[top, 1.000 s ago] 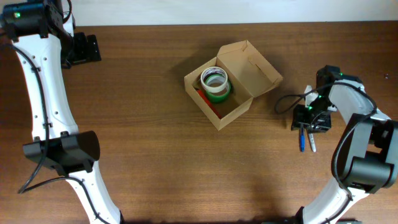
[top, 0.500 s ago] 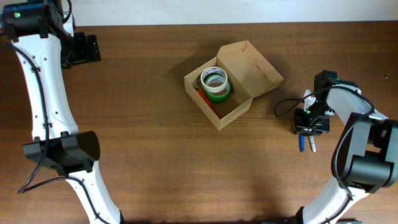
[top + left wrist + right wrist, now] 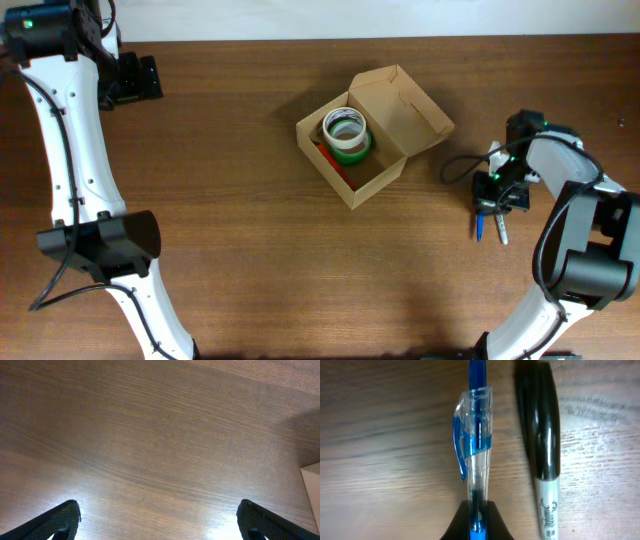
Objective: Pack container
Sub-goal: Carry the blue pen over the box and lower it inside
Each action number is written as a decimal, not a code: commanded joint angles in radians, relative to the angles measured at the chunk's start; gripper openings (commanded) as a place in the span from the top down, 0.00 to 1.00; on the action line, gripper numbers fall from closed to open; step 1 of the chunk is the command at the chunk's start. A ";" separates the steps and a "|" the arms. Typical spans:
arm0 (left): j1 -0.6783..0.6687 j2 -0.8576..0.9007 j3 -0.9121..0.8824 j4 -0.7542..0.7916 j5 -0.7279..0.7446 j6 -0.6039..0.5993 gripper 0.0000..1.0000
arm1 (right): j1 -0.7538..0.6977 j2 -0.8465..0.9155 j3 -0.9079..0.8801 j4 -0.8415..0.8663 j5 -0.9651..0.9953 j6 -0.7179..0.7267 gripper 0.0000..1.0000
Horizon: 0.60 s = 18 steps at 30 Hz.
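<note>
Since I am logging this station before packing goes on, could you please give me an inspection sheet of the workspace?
Surface: brown wood table, no spills seen.
Job's things: cardboard box open, flap lid folded back; a green and white tape roll and a red item inside.
Clutter: blue pen and black marker side by side on the table, right of the box.
Grippers: left gripper open over bare wood; right gripper shut on the blue pen, a finger at each side.
Cables: black cable looping beside the right arm.
Surroundings: pale strip beyond the table's far edge; otherwise nothing seen.
</note>
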 commanded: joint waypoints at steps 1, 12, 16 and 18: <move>0.002 -0.008 -0.004 0.002 0.003 -0.013 0.00 | 0.006 -0.100 0.172 -0.054 -0.106 0.003 0.96; 0.002 -0.008 -0.004 0.002 0.003 -0.013 0.00 | 0.227 -0.197 0.907 -0.322 -0.058 0.043 0.96; 0.002 -0.008 -0.004 0.002 0.003 -0.013 0.00 | 0.400 -0.185 0.917 -0.306 0.028 -0.005 0.96; 0.002 -0.008 -0.004 0.002 0.004 -0.013 0.00 | 0.480 -0.159 0.916 -0.305 0.050 -0.040 0.96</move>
